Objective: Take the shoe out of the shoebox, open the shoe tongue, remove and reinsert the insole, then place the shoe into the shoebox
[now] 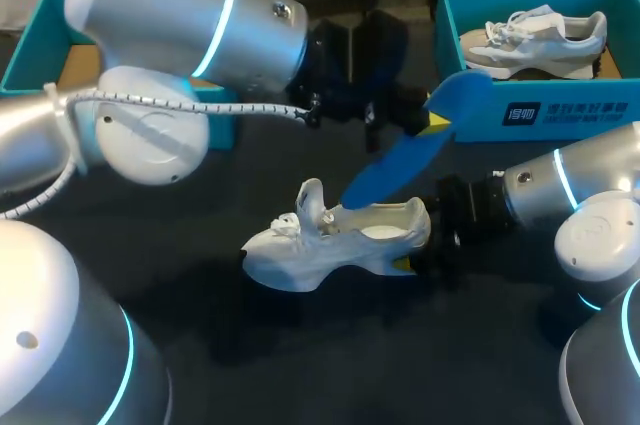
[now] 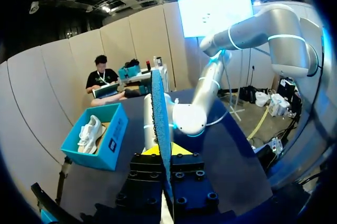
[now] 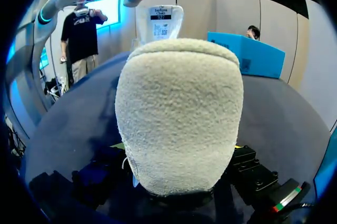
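Observation:
A white shoe (image 1: pixel 320 245) lies on the dark table, toe to the left, its tongue lifted. My right gripper (image 1: pixel 412 250) is shut on its heel; in the right wrist view that heel (image 3: pixel 179 113) fills the space between the fingers, with the tongue (image 3: pixel 160 23) standing up beyond it. A blue insole (image 1: pixel 400 160) slants in the air above the shoe's opening. My left gripper (image 1: pixel 432 123) is shut on its upper end. The left wrist view shows the insole (image 2: pixel 159 118) edge-on between the fingers of the left gripper (image 2: pixel 163 153). The teal shoebox (image 1: pixel 540 115) stands at the back right.
A second pale shoe (image 1: pixel 535 40) lies inside the shoebox. Another teal box (image 1: pixel 40 45) sits at the back left behind my left arm. The left arm reaches across the middle of the table, above the shoe.

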You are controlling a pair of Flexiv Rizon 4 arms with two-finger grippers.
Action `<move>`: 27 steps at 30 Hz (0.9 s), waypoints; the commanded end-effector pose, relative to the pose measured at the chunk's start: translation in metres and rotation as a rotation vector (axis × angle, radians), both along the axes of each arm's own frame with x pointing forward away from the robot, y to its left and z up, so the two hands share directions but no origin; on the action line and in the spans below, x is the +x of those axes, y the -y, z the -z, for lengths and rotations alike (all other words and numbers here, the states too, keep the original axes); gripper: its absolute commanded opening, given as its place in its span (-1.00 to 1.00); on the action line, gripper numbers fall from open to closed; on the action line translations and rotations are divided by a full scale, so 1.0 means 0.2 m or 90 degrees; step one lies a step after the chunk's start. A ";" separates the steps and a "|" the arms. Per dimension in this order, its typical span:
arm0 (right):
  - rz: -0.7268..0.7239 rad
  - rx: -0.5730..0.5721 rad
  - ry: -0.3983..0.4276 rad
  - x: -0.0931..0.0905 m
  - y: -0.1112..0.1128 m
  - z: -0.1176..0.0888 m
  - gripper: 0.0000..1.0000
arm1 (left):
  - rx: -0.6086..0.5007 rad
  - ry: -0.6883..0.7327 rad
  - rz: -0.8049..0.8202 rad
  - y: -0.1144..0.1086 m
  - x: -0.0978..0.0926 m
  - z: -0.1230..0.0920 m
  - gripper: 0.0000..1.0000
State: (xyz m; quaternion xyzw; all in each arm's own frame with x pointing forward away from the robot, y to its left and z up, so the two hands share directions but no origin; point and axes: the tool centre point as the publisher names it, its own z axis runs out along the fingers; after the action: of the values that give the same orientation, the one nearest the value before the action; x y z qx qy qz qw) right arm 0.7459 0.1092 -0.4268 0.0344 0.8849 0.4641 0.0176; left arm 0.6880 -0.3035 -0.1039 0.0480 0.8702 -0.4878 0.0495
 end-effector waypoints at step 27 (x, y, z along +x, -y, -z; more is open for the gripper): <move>0.001 -0.003 0.001 0.01 -0.02 0.03 -1.00 | -0.188 -0.407 -0.060 -0.10 -0.07 -0.57 -1.00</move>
State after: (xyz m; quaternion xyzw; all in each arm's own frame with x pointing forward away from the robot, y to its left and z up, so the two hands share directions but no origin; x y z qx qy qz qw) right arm 0.7459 0.1092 -0.4268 0.0344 0.8850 0.4641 0.0176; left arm 0.6799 -0.2922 0.0079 -0.1455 0.7749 -0.5858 -0.1878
